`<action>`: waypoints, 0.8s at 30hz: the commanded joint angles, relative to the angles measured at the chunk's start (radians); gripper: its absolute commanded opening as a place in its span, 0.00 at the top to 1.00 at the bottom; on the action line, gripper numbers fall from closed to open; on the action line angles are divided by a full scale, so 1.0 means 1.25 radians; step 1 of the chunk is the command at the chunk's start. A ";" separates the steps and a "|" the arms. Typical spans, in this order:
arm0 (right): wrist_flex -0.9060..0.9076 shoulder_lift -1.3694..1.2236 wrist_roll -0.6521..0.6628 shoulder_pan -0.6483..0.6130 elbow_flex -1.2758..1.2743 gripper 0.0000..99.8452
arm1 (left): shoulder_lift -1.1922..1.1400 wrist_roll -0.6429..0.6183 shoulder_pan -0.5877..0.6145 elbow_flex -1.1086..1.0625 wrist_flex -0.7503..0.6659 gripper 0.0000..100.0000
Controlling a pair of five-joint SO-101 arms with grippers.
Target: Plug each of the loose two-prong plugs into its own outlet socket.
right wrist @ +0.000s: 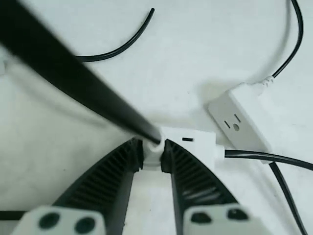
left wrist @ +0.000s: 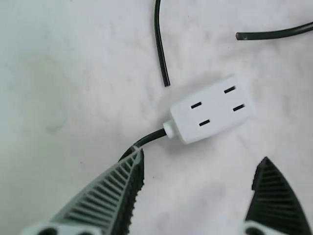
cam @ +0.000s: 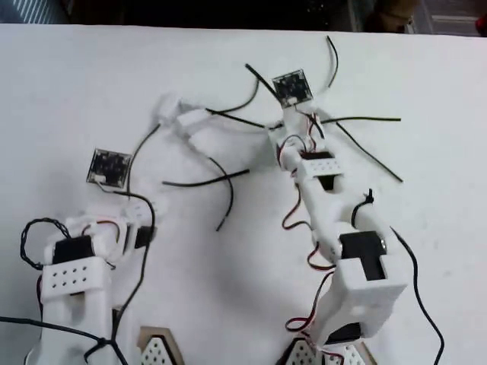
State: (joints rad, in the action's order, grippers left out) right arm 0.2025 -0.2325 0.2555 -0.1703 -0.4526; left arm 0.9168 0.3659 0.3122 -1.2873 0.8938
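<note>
My right gripper (right wrist: 152, 149) is shut on a white two-prong plug (right wrist: 154, 141) with a thick black cord (right wrist: 73, 73). The plug sits against a white outlet block (right wrist: 190, 144) that shows one slot; its prongs are hidden. A second white socket block (right wrist: 239, 125) lies just beyond, with its own cord. My left gripper (left wrist: 201, 156) hangs open over the table, short of a white outlet block (left wrist: 211, 111) with two pairs of empty slots. That block's cord (left wrist: 146, 139) runs back under one finger (left wrist: 122, 188). In the high view this block (cam: 183, 118) lies left of centre.
Loose black cords are scattered on the white table (cam: 61, 91): one curved piece (cam: 205, 181) in the middle, two more (cam: 365, 119) to the right of the right arm (cam: 335, 213). Two cut cord ends (left wrist: 161, 49) lie beyond the left block. The table's left half has free room.
</note>
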 commanded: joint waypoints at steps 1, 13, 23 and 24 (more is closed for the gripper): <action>0.118 0.050 -0.025 0.002 0.060 0.84 | 0.012 0.009 0.002 0.002 -0.020 0.66; 0.557 0.348 -0.010 -0.093 0.097 0.82 | 0.010 0.009 0.002 0.002 -0.020 0.66; 0.682 0.253 0.248 -0.163 0.099 0.82 | 0.010 0.009 0.002 0.002 -0.020 0.66; 0.681 0.233 0.264 -0.165 0.099 0.82 | 0.010 0.009 0.002 0.002 -0.020 0.66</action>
State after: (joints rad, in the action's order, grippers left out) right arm 1.0449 0.0913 0.5224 -0.3636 -0.3759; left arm 0.9168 0.3659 0.3122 -1.2873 0.8846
